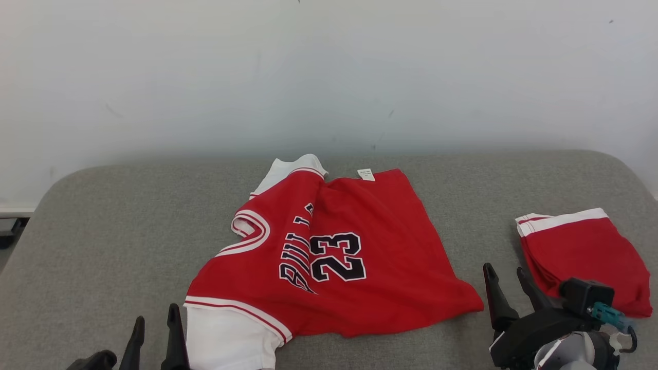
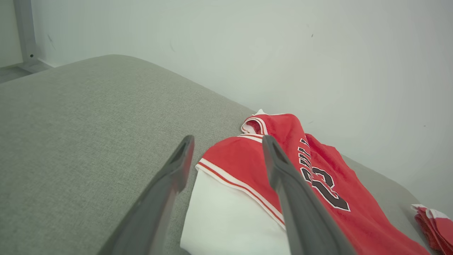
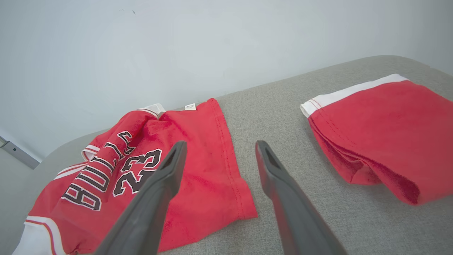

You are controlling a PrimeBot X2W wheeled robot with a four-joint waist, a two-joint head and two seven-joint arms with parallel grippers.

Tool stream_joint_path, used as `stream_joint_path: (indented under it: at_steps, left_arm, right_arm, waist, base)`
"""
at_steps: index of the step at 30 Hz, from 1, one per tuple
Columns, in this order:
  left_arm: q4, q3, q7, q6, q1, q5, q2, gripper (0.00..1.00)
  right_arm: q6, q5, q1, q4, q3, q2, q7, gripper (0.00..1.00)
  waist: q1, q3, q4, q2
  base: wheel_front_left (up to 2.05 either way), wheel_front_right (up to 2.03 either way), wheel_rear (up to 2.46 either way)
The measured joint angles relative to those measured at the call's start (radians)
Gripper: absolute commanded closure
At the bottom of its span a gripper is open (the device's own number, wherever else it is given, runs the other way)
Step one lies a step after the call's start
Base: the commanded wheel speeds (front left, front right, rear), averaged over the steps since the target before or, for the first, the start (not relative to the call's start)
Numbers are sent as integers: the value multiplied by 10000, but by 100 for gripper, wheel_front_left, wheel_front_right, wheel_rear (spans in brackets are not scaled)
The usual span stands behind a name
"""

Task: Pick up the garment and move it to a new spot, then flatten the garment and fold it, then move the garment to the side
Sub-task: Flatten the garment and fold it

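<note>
Red jersey (image 1: 334, 257) with a black 23 lay rumpled, print up, in the middle of the grey padded surface (image 1: 103, 231). Its long axis ran across, left to right, with the neck opening and white sleeves toward the left edge and the hem toward the right.

The left hand (image 1: 156, 314) sat at the near edge, fingers spread and empty, just beside the near white sleeve. The right hand (image 1: 505, 269), likewise spread and empty, stood just off the hem's near corner, between the jersey and the folded red shorts (image 1: 586, 257) by the right edge.

To my eye each hand had its own end within reach, so a two-handed lift or stretch along that axis looked the natural next move. A ridge of cloth through the lettering wanted flattening.
</note>
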Motion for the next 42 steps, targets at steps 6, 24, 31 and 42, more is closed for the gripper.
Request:
stream_joint_path:
  at_steps: [6,24,31,42]
  left_arm:
    - [-318,-754,0,-2,4,1494,698,0]
    - [-652,-316,686,-2,1041,2642,828,0]
    - [-951,-268,1011,0,1290,2855,483,0]
    - [-1379,-155,1442,-2,1450,3200,458,0]
  right_arm:
    - [-12,-230,390,-560,67,94,-709,0]
    - [-100,-696,1515,-1089,134,261,-1419,0]
    - [-102,-698,1515,-1260,119,284,-1419,0]
    - [-127,-698,1526,-1317,123,288,-1369,0]
  waist:
    - [0,-190,-269,0]
    - [0,-534,-1006,1]
    - [0,-515,-984,1]
    - [0,-434,-887,1]
  base:
    - [0,0,0]
    - [0,0,0]
    - [0,0,0]
    - [0,0,0]
